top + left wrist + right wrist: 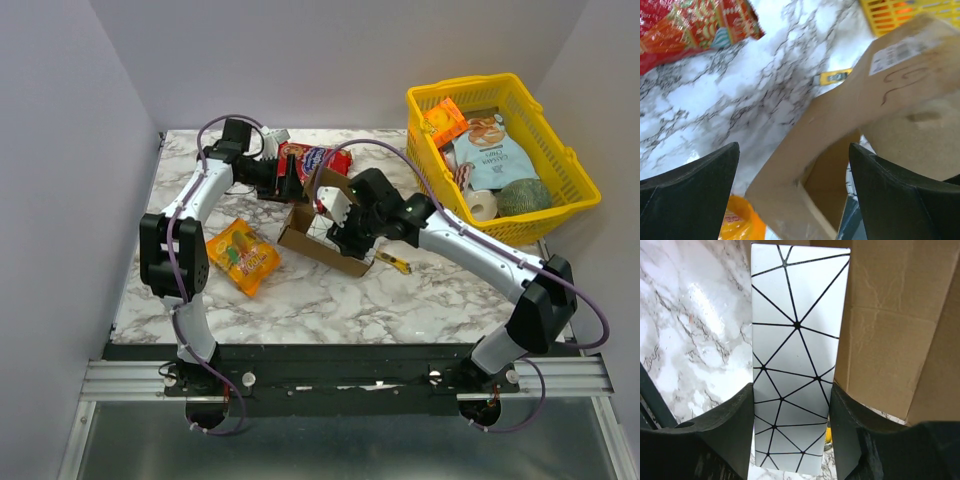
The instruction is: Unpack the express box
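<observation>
The left gripper (794, 145) hangs spread wide beside the opened brown cardboard express box (320, 245) at mid-table, and the right gripper (791, 390) pinches a white flat pack with black line pattern (797, 325) at its mouth, so unpacking looks partway, the pack not yet set down.

Yellow basket (560, 215), orange snack bag (243, 257)

I have clear marble (330, 300) along the lower centre of the top view, between the orange snack bag (243, 257) at left and the small yellow item (398, 263). The express box (318, 238), 1 flap raised, blocks the middle. The red snack bag (315, 160) lies just behind it, and the yellow basket (550, 215) walls off the upper right.
</observation>
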{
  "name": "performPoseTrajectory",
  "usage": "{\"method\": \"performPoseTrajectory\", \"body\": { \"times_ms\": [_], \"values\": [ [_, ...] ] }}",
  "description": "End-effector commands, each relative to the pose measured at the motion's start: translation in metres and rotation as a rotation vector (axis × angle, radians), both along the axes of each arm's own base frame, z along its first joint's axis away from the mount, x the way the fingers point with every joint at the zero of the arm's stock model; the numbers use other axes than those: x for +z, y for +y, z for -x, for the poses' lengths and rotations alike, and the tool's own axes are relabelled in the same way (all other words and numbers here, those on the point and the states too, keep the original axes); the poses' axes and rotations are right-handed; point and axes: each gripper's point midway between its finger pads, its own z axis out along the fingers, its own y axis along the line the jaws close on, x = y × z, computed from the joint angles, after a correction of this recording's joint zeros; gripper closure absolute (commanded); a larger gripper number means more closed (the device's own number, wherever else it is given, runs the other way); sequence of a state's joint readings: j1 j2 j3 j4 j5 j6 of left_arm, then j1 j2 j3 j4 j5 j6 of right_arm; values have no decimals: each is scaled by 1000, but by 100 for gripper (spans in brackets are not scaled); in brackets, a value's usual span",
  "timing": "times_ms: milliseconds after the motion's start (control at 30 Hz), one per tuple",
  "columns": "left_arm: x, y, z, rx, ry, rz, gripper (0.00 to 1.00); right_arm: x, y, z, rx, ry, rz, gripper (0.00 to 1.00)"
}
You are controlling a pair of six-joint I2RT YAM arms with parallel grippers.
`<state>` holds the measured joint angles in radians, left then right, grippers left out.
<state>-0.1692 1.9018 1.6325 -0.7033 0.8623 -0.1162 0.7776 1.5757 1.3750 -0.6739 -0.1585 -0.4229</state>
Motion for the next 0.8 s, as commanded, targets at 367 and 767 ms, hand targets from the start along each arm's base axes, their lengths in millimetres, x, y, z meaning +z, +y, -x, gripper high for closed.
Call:
{"method": "performPoseTrajectory", "body": {
  "times_ms": [367,767],
  "values": [
    [2,54,-31,101,-143,-238,1,11,-50,81,449,-100,25,100],
    [5,68,-15,124,-127,-208,1,-98,-152,119,433,77,356,78]
  ]
}}
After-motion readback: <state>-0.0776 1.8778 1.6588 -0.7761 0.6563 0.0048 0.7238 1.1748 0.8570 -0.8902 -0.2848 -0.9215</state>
